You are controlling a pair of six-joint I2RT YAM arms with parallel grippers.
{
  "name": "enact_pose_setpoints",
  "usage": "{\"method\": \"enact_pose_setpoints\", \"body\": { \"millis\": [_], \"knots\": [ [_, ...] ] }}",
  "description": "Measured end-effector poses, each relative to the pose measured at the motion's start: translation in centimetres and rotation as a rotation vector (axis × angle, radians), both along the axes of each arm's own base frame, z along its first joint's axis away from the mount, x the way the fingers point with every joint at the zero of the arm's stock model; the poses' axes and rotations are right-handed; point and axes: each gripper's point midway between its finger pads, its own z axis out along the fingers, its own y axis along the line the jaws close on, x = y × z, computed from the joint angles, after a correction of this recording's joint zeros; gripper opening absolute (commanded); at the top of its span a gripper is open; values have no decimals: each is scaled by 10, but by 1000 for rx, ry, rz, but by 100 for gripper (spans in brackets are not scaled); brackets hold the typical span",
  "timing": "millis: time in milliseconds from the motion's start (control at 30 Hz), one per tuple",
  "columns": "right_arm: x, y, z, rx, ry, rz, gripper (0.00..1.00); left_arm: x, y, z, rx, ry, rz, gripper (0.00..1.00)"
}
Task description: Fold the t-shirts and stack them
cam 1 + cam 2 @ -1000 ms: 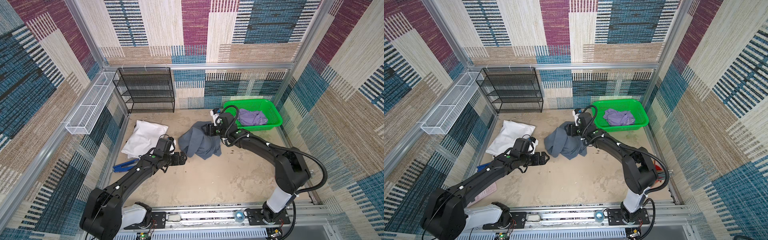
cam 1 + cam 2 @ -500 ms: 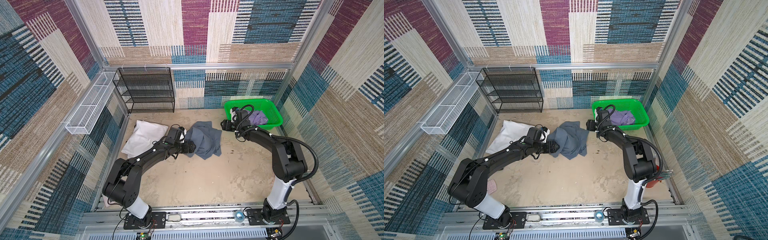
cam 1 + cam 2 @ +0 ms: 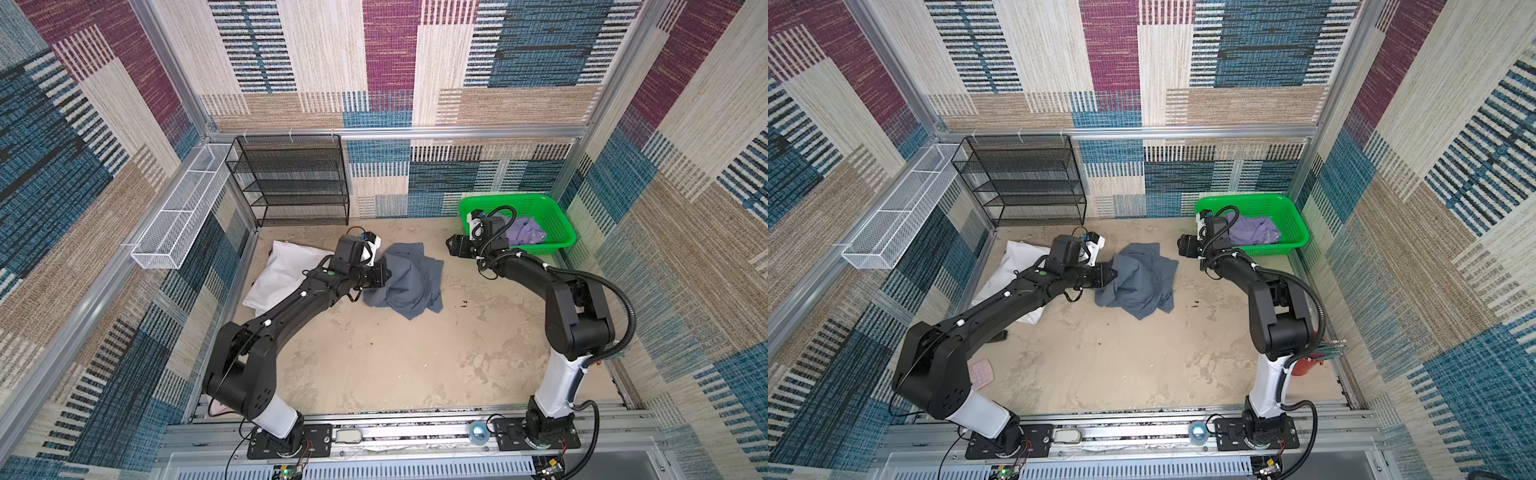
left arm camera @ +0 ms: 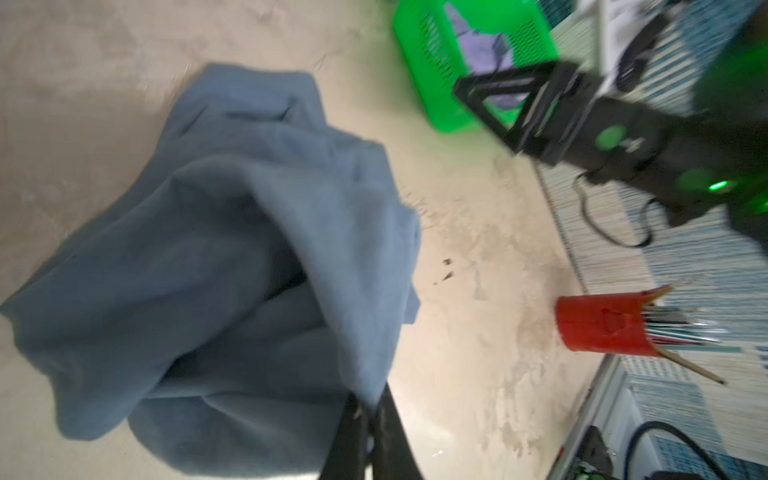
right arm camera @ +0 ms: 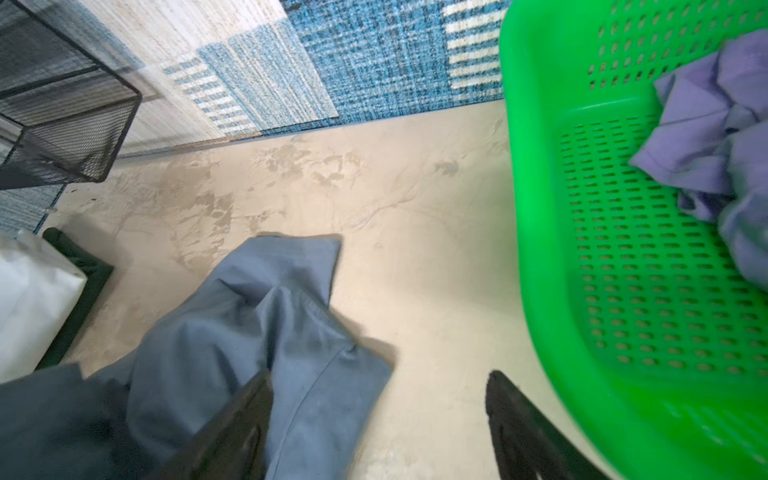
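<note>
The big blue-grey t-shirt (image 3: 409, 279) lies crumpled on the sandy floor (image 3: 374, 357) in the middle of both top views. The left gripper (image 3: 385, 274) is pinched tight on its left edge, and the left arm (image 3: 299, 307) stretches long and low from the lower left. The small purple t-shirt (image 3: 527, 232) sits in the green basket (image 3: 544, 248), upper right. The right gripper (image 3: 451, 246) hangs just beside the basket, jaws wide apart and holding nothing, its arm bent at the elbow.
</note>
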Motion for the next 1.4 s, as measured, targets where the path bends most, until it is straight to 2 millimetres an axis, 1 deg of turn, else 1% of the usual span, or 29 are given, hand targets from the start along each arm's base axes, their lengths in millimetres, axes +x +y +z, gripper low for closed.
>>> {"method": "enact_pose_setpoints", "body": {
  "millis": [100,133,200,233,267,300,367,400,433,500,533,600,667,700,800,900,967,1033,1100,1167,1200,1267,1367,1400],
  "knots": [
    [-31,9,-2,18,19,35,76,-4,-3,69,-88,-116,-17,0],
    [-44,13,-5,24,37,44,75,-8,-2,95,-116,-166,-18,0],
    [-63,22,-8,24,53,69,74,-21,10,141,-155,-271,10,0],
    [-74,29,-9,25,60,85,73,-29,22,162,-167,-331,51,0],
    [-83,35,-10,22,66,100,71,-38,38,177,-171,-391,111,0],
    [-92,41,-12,23,74,117,69,-45,55,186,-166,-428,176,0],
    [-109,52,-20,26,103,145,67,-49,88,191,-131,-474,321,0],
    [-117,56,-26,28,126,156,68,-46,101,187,-104,-477,384,0],
    [-123,58,-33,24,146,162,69,-41,112,172,-62,-455,437,0],
    [-135,67,-43,24,189,182,70,-37,126,127,34,-361,495,0],
    [-141,75,-47,23,199,203,70,-38,130,98,84,-298,505,0],
    [-154,92,-54,26,225,252,70,-50,138,46,169,-174,518,0],
    [-167,109,-59,33,248,298,70,-61,148,16,213,-107,542,0],
    [-174,117,-62,37,263,321,70,-67,153,5,231,-84,555,0],
    [-190,134,-75,36,307,366,70,-79,163,-10,250,-54,586,0],
    [-206,140,-90,22,360,380,66,-84,170,-13,263,-53,610,0],
    [-213,135,-98,3,391,357,65,-85,173,-14,276,-52,620,0],
    [-217,123,-106,-41,412,300,65,-84,174,-17,288,-46,624,0],
    [-220,112,-108,-67,411,255,65,-82,173,-23,305,-33,619,0],
    [-219,108,-110,-83,405,229,59,-80,172,-29,323,-21,612,0],
    [-217,106,-112,-94,403,215,55,-78,171,-33,336,-17,605,0],
    [-213,105,-114,-104,397,202,43,-74,170,-39,352,-7,597,0],
    [-202,105,-118,-118,378,172,20,-61,165,-46,388,0,574,0],
    [-199,105,-118,-122,376,164,11,-54,162,-46,401,-1,564,0]
  ]
}}
